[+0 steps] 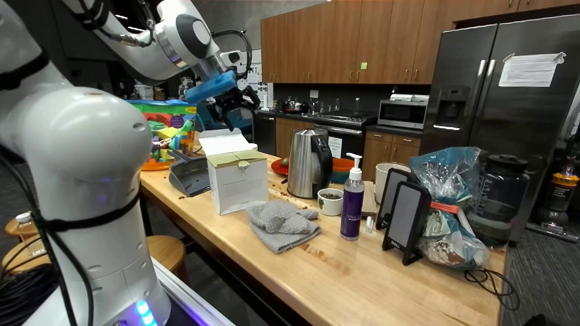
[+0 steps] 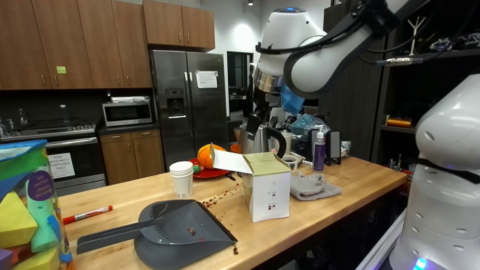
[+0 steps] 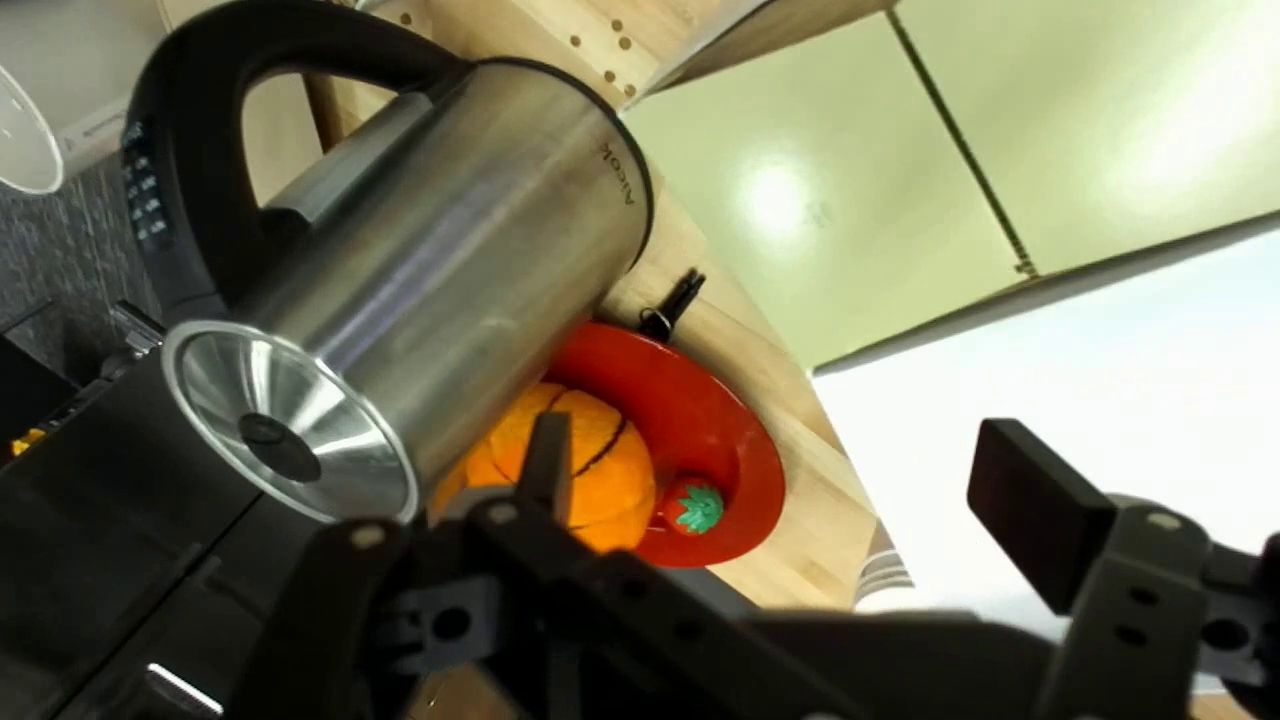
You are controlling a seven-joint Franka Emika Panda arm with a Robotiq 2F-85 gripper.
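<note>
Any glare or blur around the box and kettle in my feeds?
Wrist view: glare spots on the box, its white flap nearly washed out, shiny streaks on the kettle, the gripper dark and partly soft; in an exterior view, a bright light patch on the wall.
</note>
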